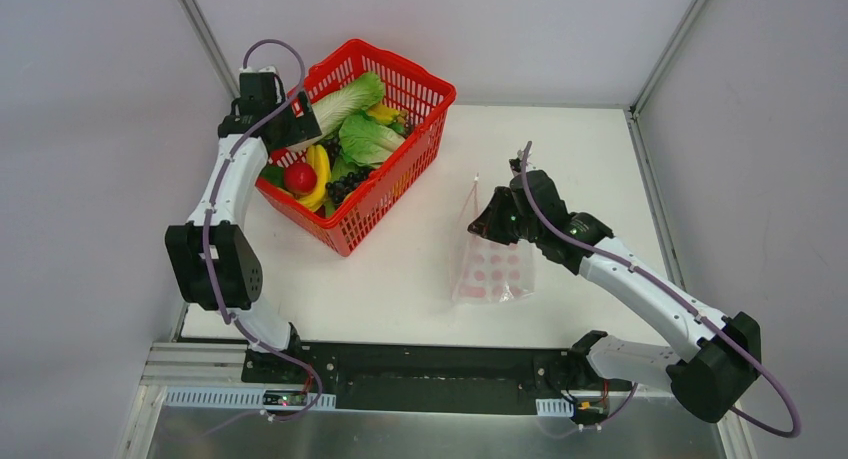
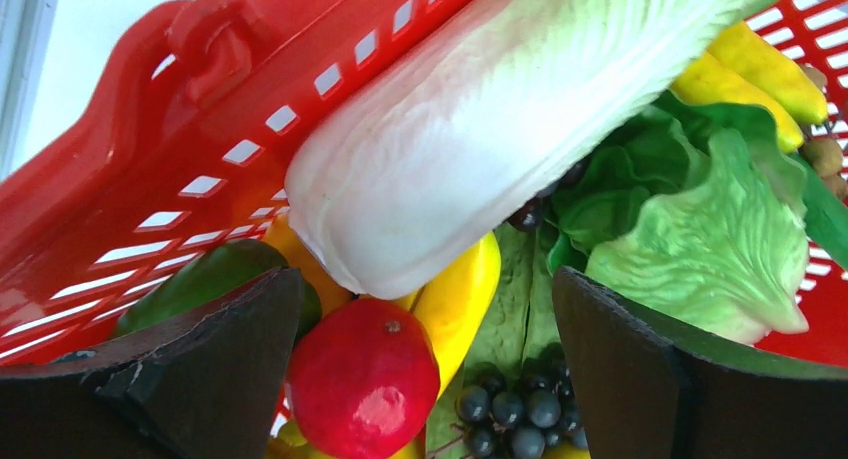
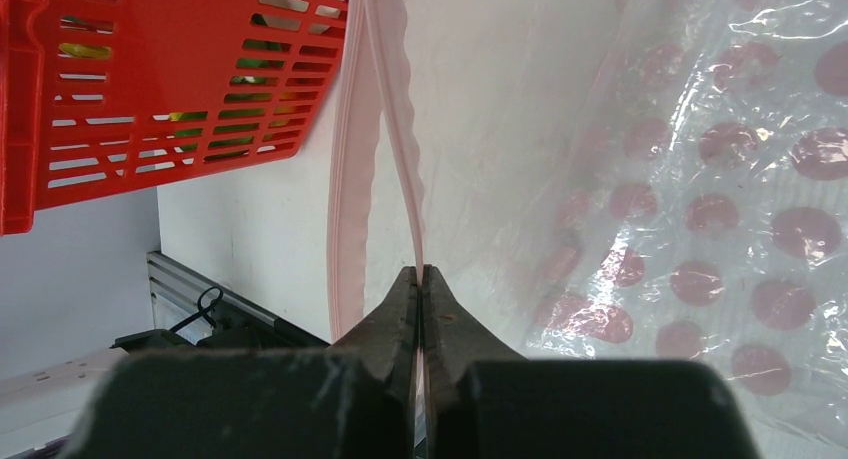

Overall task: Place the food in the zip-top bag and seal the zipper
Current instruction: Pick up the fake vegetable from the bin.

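Left hand spread wide above cabbage — right hand pinching zipper

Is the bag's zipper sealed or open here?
Open: the zipper shows two pink strips apart; the right gripper pinches one.

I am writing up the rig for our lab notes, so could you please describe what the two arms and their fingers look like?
Both the left arm and the right arm have white links between bulky black joints. A thin purple cable loops along each. The fingers are dark, blunt wedges with scuffed edges.
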`<move>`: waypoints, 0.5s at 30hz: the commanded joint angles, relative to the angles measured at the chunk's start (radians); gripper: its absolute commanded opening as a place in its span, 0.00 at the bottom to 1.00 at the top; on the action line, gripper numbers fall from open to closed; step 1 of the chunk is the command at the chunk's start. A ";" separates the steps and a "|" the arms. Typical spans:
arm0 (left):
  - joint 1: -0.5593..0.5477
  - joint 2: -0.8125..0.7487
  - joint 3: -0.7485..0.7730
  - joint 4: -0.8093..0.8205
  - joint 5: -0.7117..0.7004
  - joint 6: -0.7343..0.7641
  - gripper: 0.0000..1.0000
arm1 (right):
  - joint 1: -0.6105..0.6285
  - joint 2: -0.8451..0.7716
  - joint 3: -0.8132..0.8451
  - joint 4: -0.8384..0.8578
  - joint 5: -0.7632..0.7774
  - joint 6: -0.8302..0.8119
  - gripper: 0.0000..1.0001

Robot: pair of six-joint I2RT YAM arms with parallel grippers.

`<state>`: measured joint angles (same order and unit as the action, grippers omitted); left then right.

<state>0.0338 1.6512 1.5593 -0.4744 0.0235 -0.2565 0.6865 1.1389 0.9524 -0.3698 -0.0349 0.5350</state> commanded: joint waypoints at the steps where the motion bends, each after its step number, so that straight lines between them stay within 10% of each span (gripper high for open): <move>1: 0.019 0.026 -0.018 0.142 -0.031 -0.107 0.98 | -0.004 0.001 -0.001 0.040 -0.006 -0.003 0.00; 15: 0.032 0.070 -0.181 0.423 0.022 -0.258 0.85 | -0.003 0.024 0.013 0.031 -0.013 -0.004 0.00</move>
<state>0.0601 1.7046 1.4208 -0.1894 0.0090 -0.4500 0.6857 1.1702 0.9524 -0.3698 -0.0391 0.5350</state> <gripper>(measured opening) 0.887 0.009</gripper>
